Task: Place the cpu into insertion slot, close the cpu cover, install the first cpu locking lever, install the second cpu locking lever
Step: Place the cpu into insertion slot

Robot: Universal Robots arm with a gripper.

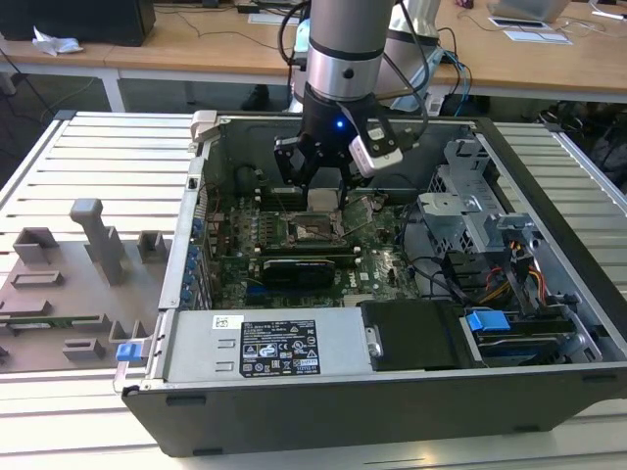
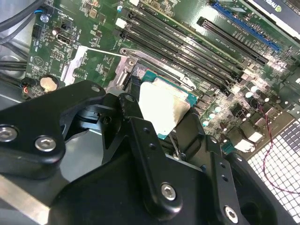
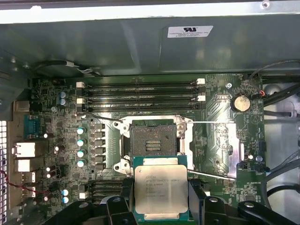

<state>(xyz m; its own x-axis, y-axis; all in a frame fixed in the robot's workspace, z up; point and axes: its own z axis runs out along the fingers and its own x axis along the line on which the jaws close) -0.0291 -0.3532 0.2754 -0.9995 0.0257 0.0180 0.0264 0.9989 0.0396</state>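
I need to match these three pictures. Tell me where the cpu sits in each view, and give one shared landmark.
Exterior view: cpu under the arm, over the open socket.
First wrist view: cpu clamped in the end effector, beside the socket.
Second wrist view: cpu between the black fingers, near the memory slots.
Shared landmark: the open socket.

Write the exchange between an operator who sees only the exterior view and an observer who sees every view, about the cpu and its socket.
Operator: Something pale sits under the wrist. Is that the cpu?
Observer: Yes. In the first wrist view the cpu is clamped between the fingers of the gripper, with its metal top facing the camera.
Operator: Is it seated in the socket?
Observer: No. In that same view the socket lies open and bare, with the cpu held just short of it.
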